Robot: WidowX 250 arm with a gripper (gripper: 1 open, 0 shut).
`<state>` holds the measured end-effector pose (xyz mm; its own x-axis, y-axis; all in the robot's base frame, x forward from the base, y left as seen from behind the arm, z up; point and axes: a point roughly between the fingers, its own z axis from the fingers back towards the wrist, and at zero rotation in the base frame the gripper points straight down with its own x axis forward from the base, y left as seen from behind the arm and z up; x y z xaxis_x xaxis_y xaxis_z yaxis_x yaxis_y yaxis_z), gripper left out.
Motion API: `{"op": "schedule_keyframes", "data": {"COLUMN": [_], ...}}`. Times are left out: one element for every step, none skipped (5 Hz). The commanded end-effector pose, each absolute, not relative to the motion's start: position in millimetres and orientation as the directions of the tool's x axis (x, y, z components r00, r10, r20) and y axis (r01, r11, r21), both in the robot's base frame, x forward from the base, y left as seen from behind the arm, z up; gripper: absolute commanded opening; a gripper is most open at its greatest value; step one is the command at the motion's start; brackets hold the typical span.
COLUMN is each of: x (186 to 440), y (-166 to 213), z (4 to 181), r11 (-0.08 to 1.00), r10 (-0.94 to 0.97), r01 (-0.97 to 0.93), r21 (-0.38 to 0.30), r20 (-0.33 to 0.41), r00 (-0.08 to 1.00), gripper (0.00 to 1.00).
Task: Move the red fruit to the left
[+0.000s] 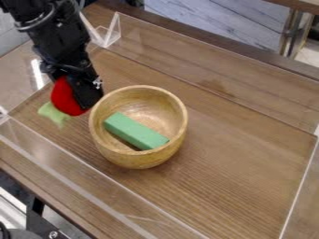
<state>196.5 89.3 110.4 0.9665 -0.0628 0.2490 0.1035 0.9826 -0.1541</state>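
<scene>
The red fruit is a small bright-red toy with light-green leaves at its lower left end. It hangs just left of the wooden bowl, close above the table. My black gripper comes down from the upper left and is shut on the red fruit, its fingers covering the fruit's right side. A green rectangular block lies inside the bowl.
Clear plastic walls ring the wooden table, with a low edge along the front and left. A clear bracket stands at the back left. The table's right half is bare wood.
</scene>
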Motion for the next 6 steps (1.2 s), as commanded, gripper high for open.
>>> {"op": "schedule_keyframes", "data": {"x": [206, 212, 215, 218, 221, 228], "y": [101, 107, 116, 126, 135, 126], "z": [115.7, 115.3, 113.7, 111.7, 110.0, 117.3], "r11": [0.988, 0.989, 0.990, 0.989, 0.988, 0.989], "r10": [-0.034, -0.015, 0.023, 0.060, 0.098, 0.077], "r01": [0.074, 0.054, 0.016, -0.023, -0.062, -0.041], "r21": [-0.138, -0.141, -0.142, -0.143, -0.144, -0.143], "r20": [0.269, 0.267, 0.265, 0.263, 0.261, 0.258], "r00": [0.963, 0.964, 0.964, 0.963, 0.960, 0.963], "gripper": [0.00, 0.00, 0.00, 0.00, 0.00, 0.00]}}
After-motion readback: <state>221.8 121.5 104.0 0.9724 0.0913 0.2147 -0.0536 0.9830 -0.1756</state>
